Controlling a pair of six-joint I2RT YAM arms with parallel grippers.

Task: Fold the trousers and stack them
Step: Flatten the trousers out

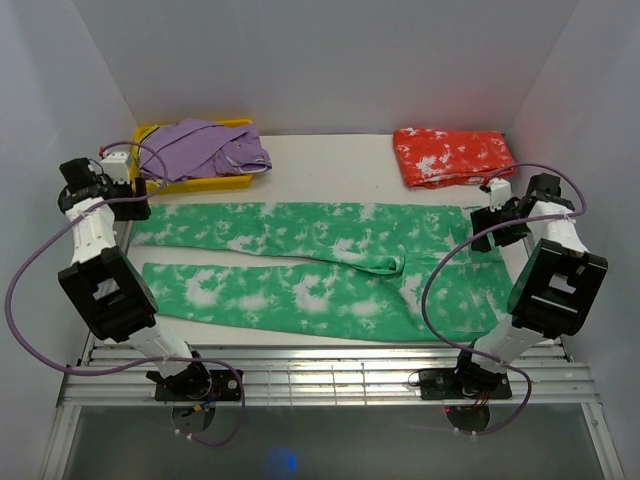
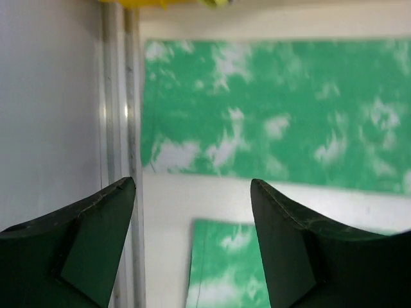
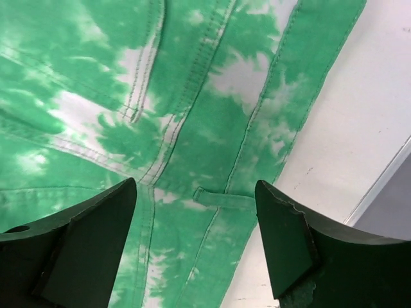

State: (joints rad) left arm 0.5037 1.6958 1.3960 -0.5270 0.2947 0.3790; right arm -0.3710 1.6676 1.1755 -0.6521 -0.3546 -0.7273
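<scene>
While the green trousers (image 1: 320, 265) lie spread flat on the surface (image 1: 330, 160), legs leftward: left gripper (image 2: 192, 189) wide, holding nothing, over the leg ends; right gripper (image 3: 196, 189) wide, holding nothing, over the waistband; red-orange trousers (image 1: 452, 156) folded, far right corner; purple garment (image 1: 210, 148) on yellow bin (image 1: 150, 132)

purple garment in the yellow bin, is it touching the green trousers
Apart. The top external view shows the purple garment in the yellow bin, with bare table between the bin and the green trousers.
</scene>
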